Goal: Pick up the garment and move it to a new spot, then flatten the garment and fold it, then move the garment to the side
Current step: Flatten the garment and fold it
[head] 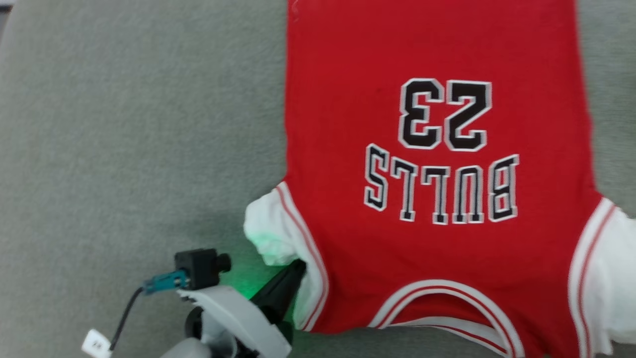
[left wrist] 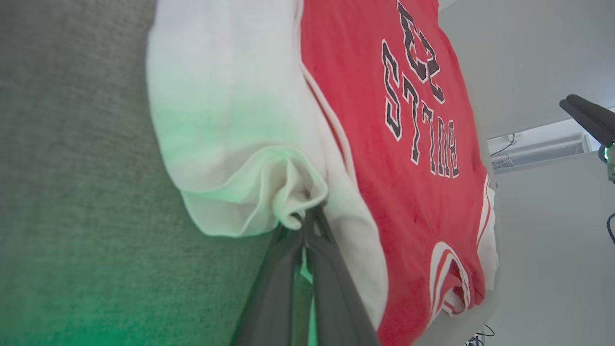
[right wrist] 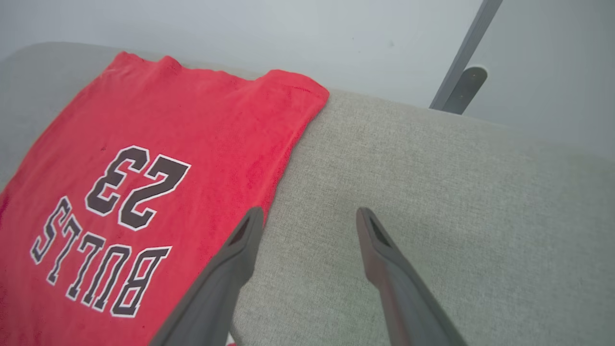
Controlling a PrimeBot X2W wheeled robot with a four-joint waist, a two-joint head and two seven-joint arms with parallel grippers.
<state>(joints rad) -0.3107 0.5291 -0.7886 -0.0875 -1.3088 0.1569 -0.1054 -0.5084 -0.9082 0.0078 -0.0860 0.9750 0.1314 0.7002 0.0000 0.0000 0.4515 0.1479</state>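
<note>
The garment (head: 348, 124), a red jersey with black-and-white "BULLS 23" lettering, lies spread flat on the grey surface (head: 124, 124), neck opening toward me. Its white shoulder panel (left wrist: 230, 120) bunches at the near left corner. My left gripper (head: 297, 267) comes in from the lower left, and in the left wrist view this left gripper (left wrist: 307, 218) is shut on a fold of that white panel. In the right wrist view my right gripper (right wrist: 310, 216) hovers open over bare grey surface (right wrist: 432, 192), just beside the garment's (right wrist: 192, 125) right edge, with nothing between its fingers.
Bare grey surface stretches wide to the left of the jersey. The surface's far edge meets a pale wall, and a grey pole (right wrist: 461, 62) stands behind it. A cable with a white tag (head: 97, 343) hangs from my left wrist.
</note>
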